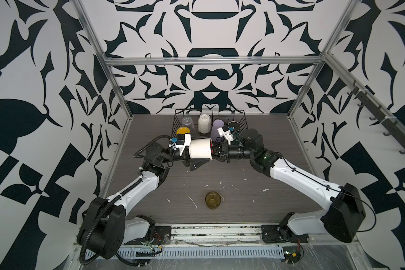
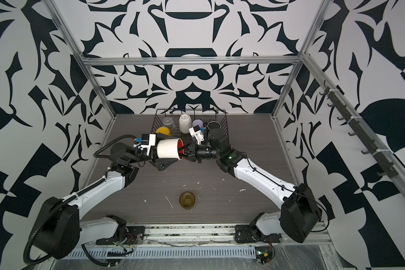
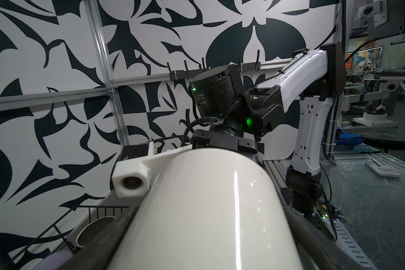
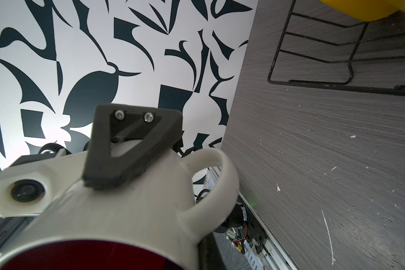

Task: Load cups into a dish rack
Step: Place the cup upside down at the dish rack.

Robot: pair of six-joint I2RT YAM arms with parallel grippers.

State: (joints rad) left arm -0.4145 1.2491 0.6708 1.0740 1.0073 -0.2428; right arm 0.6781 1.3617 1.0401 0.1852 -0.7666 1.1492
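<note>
Mug: white mug (image 2: 167, 149), red inside, sideways in mid-air between 2 grippers, near dish rack (image 1: 243, 120).
Left gripper (image 1: 197, 152): spread wide, clasping its body.
Right gripper (image 1: 214, 152): pinched tight on its rim.

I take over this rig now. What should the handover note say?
Left gripper: jaws wide around the body of the white mug, held in the air before the dish rack.
Right gripper: shut on that mug's rim.
In the rack: clear glass, yellow mug, white faceted mug, lilac tumbler, dark mug; more may hide behind the right arm.
To do: rack the white mug, then the olive glass, upright on the table.
</note>
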